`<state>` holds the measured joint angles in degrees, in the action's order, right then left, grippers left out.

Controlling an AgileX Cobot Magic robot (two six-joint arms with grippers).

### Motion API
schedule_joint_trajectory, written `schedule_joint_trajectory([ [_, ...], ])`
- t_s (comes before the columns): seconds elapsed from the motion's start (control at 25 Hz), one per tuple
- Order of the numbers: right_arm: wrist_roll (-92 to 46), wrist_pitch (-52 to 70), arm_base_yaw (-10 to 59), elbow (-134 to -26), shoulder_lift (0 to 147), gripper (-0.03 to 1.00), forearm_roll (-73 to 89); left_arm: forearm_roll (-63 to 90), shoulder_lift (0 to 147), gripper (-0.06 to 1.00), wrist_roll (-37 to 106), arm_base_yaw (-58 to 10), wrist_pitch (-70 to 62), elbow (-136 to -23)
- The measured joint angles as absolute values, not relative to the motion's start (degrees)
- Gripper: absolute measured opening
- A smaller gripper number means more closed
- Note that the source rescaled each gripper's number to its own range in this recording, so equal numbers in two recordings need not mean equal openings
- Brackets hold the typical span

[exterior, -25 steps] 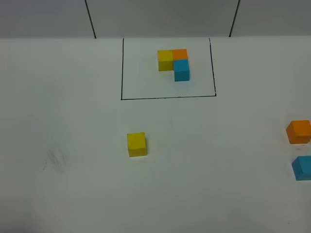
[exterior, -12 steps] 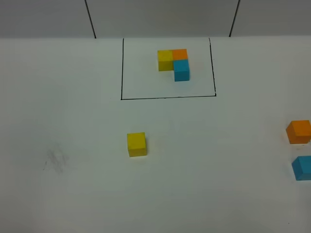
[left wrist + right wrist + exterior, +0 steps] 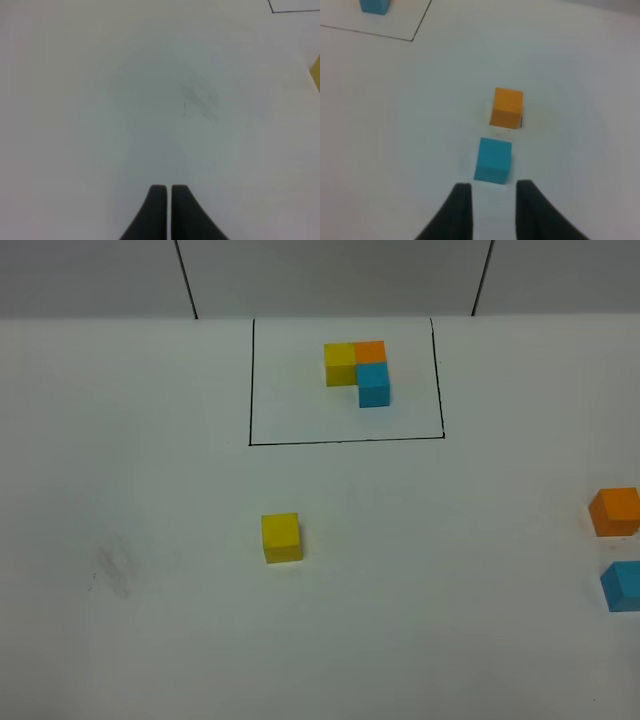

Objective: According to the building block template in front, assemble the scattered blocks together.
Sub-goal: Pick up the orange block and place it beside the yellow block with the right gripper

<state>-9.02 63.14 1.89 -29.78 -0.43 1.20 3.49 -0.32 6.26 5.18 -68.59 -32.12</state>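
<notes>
The building block template [image 3: 357,370] is an L of yellow, orange and light blue cubes inside a thin black frame [image 3: 345,441] at the back of the table. Of the scattered blocks, the yellow cube [image 3: 281,537] sits alone left of centre. The orange cube [image 3: 615,511] and light blue cube [image 3: 622,586] lie apart at the right edge. My right gripper [image 3: 493,189] is open high above the table, well short of the light blue cube [image 3: 493,160], with the orange cube [image 3: 507,107] beyond it. My left gripper [image 3: 166,189] is shut on nothing above bare table. Neither gripper shows in the high view.
A faint grey smudge [image 3: 115,568] marks the white table at the left, also seen ahead of the left gripper as a smudge [image 3: 200,100]. A yellow sliver [image 3: 316,75] and a frame corner [image 3: 272,10] show at the edges of the left wrist view.
</notes>
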Motion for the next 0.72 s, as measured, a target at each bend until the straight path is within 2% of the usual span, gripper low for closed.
schedule_joint_trajectory([
  [0.72, -9.02, 63.14, 1.89, -29.78, -0.43, 0.24, 1.2, 3.54, -0.32, 0.0, 6.26, 5.18, -68.59, -32.12],
])
